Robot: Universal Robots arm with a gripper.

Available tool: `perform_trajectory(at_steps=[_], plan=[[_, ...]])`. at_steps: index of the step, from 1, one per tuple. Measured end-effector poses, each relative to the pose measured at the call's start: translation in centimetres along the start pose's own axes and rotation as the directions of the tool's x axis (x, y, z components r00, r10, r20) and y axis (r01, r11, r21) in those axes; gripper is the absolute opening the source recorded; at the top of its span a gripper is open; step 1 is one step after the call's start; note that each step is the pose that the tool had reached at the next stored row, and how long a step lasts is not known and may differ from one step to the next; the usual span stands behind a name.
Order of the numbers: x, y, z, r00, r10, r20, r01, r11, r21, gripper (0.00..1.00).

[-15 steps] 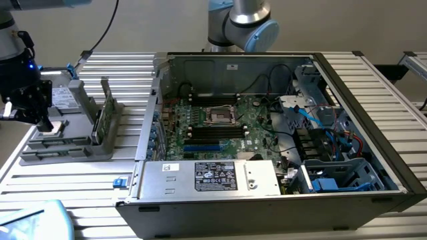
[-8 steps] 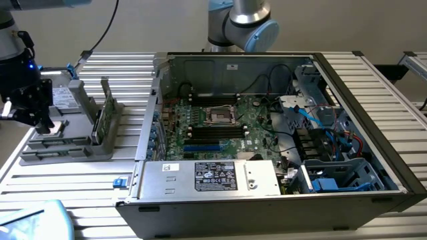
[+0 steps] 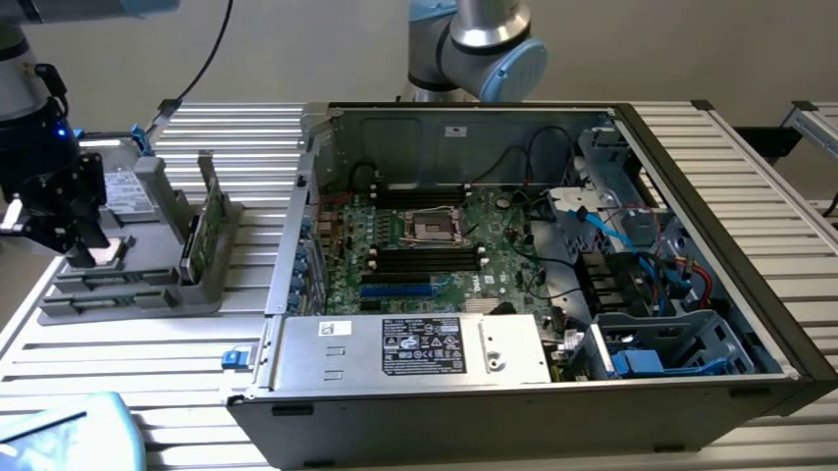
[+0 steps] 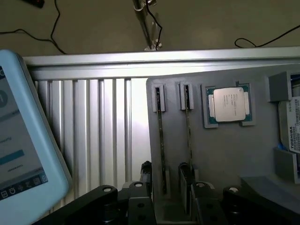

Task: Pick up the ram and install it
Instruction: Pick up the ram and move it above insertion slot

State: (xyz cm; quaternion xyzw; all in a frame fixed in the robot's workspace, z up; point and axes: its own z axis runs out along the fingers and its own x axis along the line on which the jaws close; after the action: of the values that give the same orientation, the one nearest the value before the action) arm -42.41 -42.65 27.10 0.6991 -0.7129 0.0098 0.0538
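Two ram sticks stand on edge in narrow slots of a grey holder (image 4: 220, 154): one ram stick (image 4: 161, 140) and a second ram stick (image 4: 189, 133) beside it. My gripper (image 4: 165, 174) is low over the holder, open. Its dark fingers (image 4: 146, 172) stand on either side of the first stick without touching it. In the exterior view my gripper (image 3: 77, 245) hangs over the holder (image 3: 125, 294) at the exterior view's left. Another thin green board (image 3: 204, 211) stands upright in a grey stand there. The motherboard's black memory slots (image 3: 422, 259) lie inside the open computer case (image 3: 524, 392).
A silver processor chip (image 4: 229, 104) sits in a pocket of the holder next to the sticks, and a labelled drive (image 4: 291, 129) lies beyond it. A light-blue tablet (image 4: 21, 154) leans near the table's edge. Cables and a power supply (image 3: 419, 348) crowd the case.
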Motion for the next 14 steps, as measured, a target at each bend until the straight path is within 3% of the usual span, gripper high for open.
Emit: perform_trajectory(at_steps=[14], plan=[[-0.2,0.54,2.43,0.9998,-0.021,-0.0013,0.021,0.9998,0.0041,0.36]])
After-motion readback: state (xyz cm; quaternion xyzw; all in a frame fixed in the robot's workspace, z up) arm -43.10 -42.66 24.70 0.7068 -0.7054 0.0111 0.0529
